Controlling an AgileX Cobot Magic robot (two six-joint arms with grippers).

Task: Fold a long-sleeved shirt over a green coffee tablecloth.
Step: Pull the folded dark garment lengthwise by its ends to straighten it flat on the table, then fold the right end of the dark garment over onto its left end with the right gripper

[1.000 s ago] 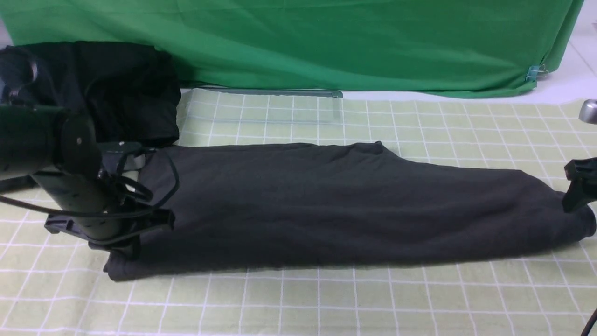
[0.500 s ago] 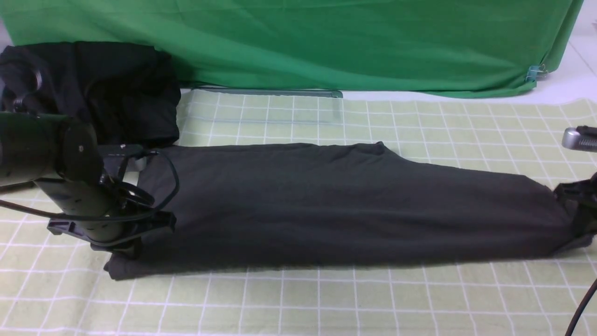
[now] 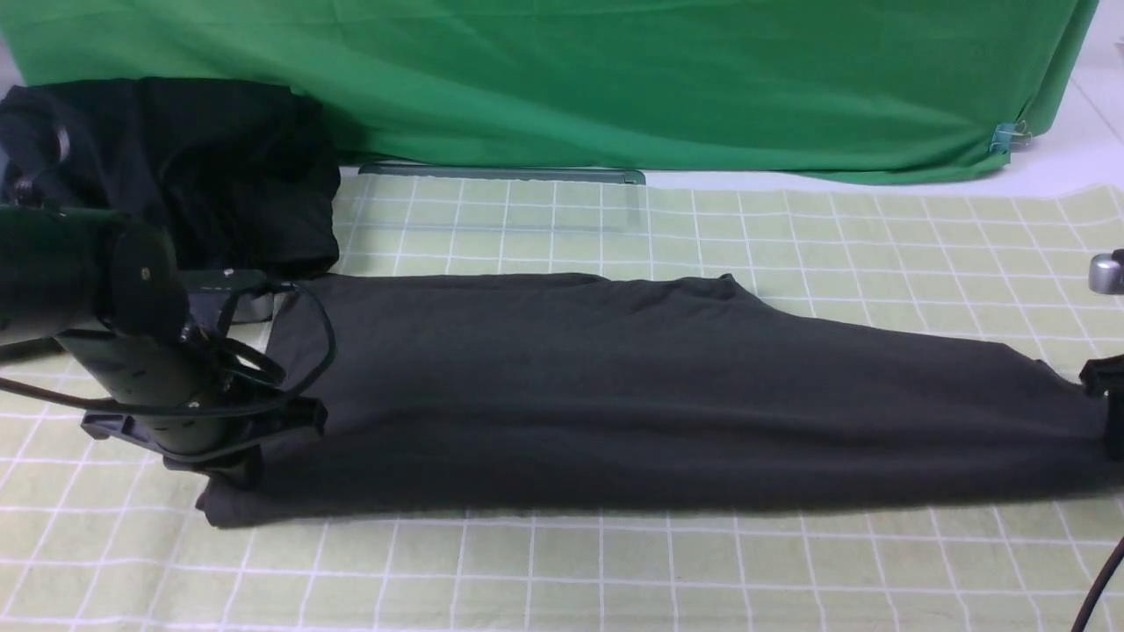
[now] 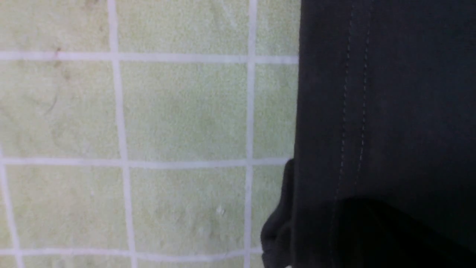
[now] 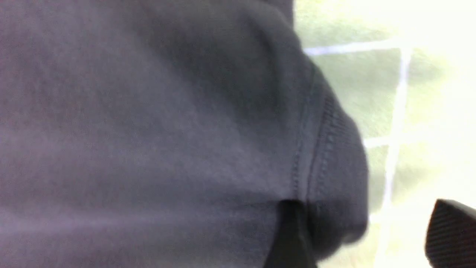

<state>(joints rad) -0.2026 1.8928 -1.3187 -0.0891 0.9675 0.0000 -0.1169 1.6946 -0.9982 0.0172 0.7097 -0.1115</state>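
Flanking the long-sleeved shirt (image 3: 615, 395), a long band on the green coffee tablecloth (image 3: 615, 570) — left gripper (image 3: 230, 465) at its left end, grip impossible to tell; right gripper (image 3: 1111, 430) spread at its right end. Risking a lost right end on any tug, nothing pinched there. Flat gridded surface beneath it; black bundle (image 3: 202, 167), green sheet (image 3: 615, 79) behind.

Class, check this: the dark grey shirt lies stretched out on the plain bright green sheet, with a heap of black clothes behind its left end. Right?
Not quite. The front view shows the shirt on the pale checked tablecloth; the plain green sheet hangs at the back. The heap of black clothes is indeed behind its left end.
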